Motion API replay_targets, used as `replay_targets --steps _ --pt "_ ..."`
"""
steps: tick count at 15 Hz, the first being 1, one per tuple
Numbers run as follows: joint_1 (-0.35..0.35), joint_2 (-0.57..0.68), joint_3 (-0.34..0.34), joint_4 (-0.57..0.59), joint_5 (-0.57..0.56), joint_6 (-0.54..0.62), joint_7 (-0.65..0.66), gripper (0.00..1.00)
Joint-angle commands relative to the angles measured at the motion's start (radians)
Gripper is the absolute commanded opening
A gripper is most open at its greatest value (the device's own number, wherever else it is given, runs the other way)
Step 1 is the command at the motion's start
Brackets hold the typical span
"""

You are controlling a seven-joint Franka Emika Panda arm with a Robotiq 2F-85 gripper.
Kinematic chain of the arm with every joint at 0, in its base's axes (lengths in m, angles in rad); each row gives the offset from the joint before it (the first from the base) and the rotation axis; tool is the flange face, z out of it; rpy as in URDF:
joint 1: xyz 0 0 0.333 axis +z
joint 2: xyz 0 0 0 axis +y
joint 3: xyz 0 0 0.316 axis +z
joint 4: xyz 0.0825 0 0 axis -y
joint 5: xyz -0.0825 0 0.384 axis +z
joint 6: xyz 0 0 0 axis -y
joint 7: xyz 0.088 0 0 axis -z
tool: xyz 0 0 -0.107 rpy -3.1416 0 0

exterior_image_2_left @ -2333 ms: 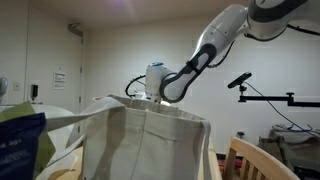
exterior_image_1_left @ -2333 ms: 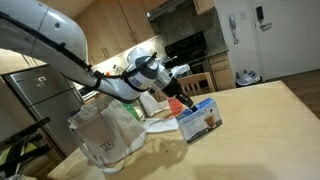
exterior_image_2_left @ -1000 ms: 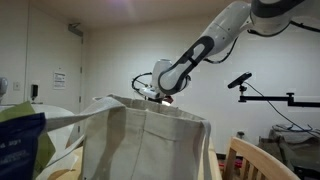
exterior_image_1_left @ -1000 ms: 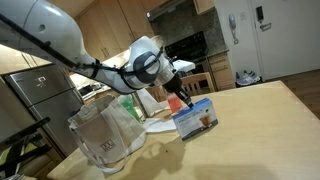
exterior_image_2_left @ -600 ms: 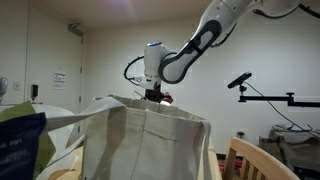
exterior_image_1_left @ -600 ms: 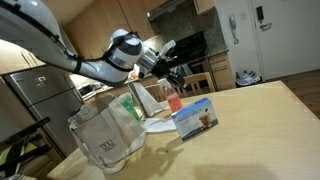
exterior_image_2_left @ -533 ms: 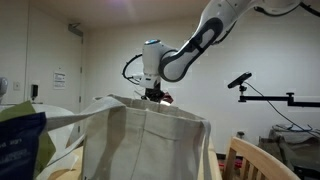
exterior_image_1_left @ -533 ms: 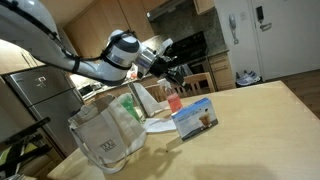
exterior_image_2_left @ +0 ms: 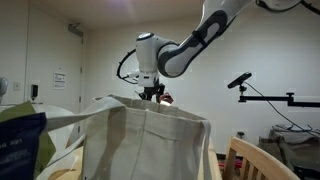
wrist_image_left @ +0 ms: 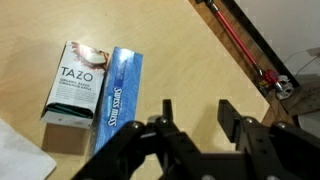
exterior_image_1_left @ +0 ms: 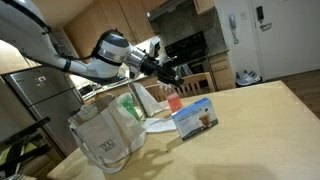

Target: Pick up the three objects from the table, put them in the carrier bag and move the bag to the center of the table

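Note:
My gripper [exterior_image_1_left: 168, 70] hangs in the air above the table [exterior_image_1_left: 260, 120], between the carrier bag [exterior_image_1_left: 105, 135] and a light-blue carton [exterior_image_1_left: 195, 117] that stands on its edge. In the wrist view the gripper [wrist_image_left: 197, 115] is open, with only bare table top between its fingers [wrist_image_left: 167, 110]. The blue carton [wrist_image_left: 120, 85] lies up-left of it, touching a pale TAZO box [wrist_image_left: 75, 85]. In an exterior view the whitish bag [exterior_image_2_left: 150, 140] fills the foreground, its mouth open, and the gripper [exterior_image_2_left: 153, 93] hovers just behind its rim.
A pink-red item [exterior_image_1_left: 175, 100] stands behind the blue carton. White papers [exterior_image_1_left: 158, 125] lie between bag and carton. The table's edge [wrist_image_left: 235, 65] runs diagonally at the wrist view's upper right, with a red-handled tool [wrist_image_left: 245, 45] beyond it. Kitchen cabinets and an oven are behind.
The gripper has risen from beside the blue carton. Its jaws, shut a second ago, have parted.

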Motion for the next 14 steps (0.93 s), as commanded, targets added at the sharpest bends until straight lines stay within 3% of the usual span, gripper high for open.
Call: replay_targets --steps 1,3,4,8,14 --pt "-0.034 -0.058 0.051 -0.089 -0.016 0.001 0.041 0.84" --pt "-0.059 -0.046 0.075 -0.107 0.016 0.011 0.037 0.98" --pt "-0.067 -0.037 0.083 -0.114 0.023 0.014 0.047 1.0" --pt "-0.102 -0.013 0.11 -0.145 0.07 0.034 0.073 1.0" --pt "-0.091 0.011 0.094 -0.148 0.04 0.07 0.203 1.0"
